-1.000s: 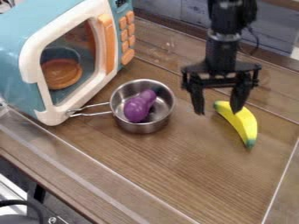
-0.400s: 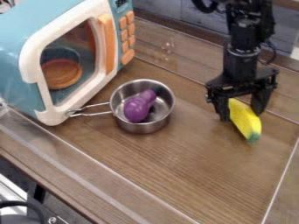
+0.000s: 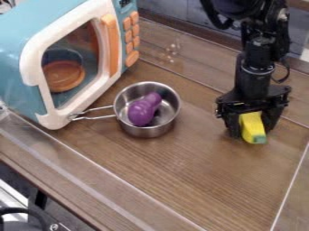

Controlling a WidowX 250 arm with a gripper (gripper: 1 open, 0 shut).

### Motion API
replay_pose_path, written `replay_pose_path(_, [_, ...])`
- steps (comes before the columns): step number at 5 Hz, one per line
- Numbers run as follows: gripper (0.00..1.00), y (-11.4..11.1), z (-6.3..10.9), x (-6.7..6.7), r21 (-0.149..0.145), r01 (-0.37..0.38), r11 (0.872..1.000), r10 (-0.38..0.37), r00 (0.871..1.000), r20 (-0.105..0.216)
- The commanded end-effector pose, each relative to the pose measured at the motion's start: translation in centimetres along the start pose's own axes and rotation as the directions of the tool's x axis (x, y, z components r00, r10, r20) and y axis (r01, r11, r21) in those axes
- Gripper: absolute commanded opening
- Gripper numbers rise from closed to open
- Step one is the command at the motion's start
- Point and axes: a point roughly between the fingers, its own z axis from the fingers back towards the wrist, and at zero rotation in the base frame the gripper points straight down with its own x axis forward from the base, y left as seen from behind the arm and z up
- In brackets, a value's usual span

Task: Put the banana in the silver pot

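Banana (image 3: 252, 127) lies on the wooden table (image 3: 182, 180) at right of frame, between the spread fingers of the gripper (image 3: 251, 124), which straddles it from above, nothing clamped yet. Close squarely across its middle so the curved body doesn't pivot. Silver pot (image 3: 147, 109), centre-left, already holds a purple toy vegetable (image 3: 144, 109); aim for the free side. Toy microwave (image 3: 67, 50) sits upper left.

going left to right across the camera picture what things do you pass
Teal toy microwave with closed door → small shiny silver pot holding a purple lumpy toy vegetable → open black gripper straddling the yellow toy banana.
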Motion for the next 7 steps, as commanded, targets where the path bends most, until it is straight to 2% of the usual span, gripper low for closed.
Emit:
replay_pose_path(1, [1.0, -1.1, 3.4, -0.2, -0.051, 0.005, 0.999, -0.002, 0.999, 0.052])
replay_pose_path(3, [1.0, 0.1, 4.3, 1.4, -0.049, 0.045, 0.998, -0.042, 0.997, 0.062])
replay_pose_path(4, [1.0, 0.0, 4.5, 2.0, -0.058, -0.047, 0.997, 0.051, 0.996, 0.074])
replay_pose_path(5, [1.0, -0.2, 4.8, 2.6, -0.066, -0.122, 0.99, 0.128, 0.988, 0.085])
replay_pose_path(7, [1.0, -0.2, 3.8, 0.5, -0.059, -0.061, 0.996, 0.066, 0.994, 0.092])
